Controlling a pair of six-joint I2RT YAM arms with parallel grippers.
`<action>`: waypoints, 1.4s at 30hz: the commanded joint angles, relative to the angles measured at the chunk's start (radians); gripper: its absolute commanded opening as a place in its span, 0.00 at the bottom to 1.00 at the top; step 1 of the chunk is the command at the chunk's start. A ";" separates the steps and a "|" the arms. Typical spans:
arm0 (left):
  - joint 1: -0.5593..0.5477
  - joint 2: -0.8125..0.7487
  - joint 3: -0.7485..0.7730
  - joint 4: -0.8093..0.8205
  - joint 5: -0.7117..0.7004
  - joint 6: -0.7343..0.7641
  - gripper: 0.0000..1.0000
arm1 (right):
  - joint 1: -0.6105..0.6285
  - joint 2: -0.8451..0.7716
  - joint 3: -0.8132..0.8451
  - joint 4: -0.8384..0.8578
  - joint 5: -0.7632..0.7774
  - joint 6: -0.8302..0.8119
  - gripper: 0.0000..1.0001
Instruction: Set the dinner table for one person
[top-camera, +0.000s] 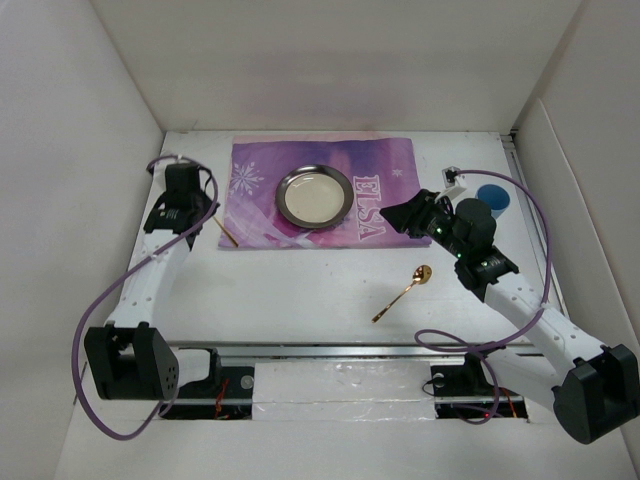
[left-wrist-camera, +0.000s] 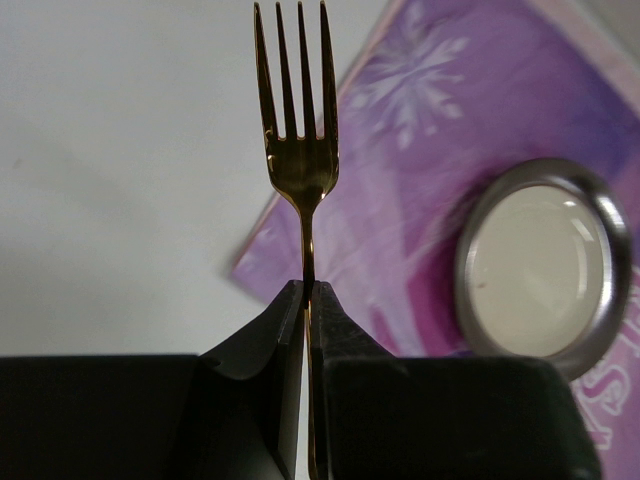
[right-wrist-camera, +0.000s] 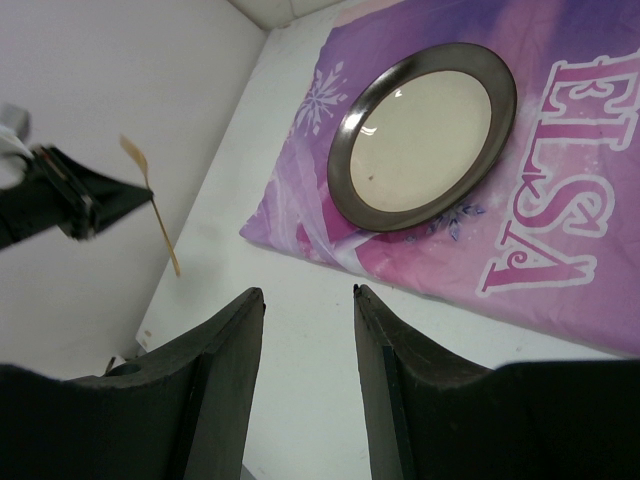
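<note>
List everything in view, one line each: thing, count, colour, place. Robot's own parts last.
flat white rectangular tabletop: one, white, under everything.
purple rectangular "ELSA" snowflake placemat: one, purple and pink, far middle of the tabletop.
round metal plate with cream centre: one, grey and cream, on the placemat's left half.
slim gold metal fork: one, gold, off the placemat's left edge, held by its handle.
slim gold metal spoon: one, gold, on bare tabletop nearer than the placemat.
round blue object: one, blue, far right; kind unclear.
left gripper: black, shut on the fork.
right gripper: black, open, empty.
</note>
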 joint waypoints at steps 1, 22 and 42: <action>-0.088 0.097 0.178 0.024 -0.071 0.136 0.00 | -0.007 0.003 -0.005 0.029 0.009 -0.013 0.47; -0.237 0.841 0.826 -0.168 -0.066 0.435 0.00 | 0.024 0.064 0.004 0.033 0.083 -0.037 0.47; -0.246 1.033 0.956 -0.156 -0.081 0.495 0.00 | 0.042 0.107 0.016 0.038 0.081 -0.040 0.47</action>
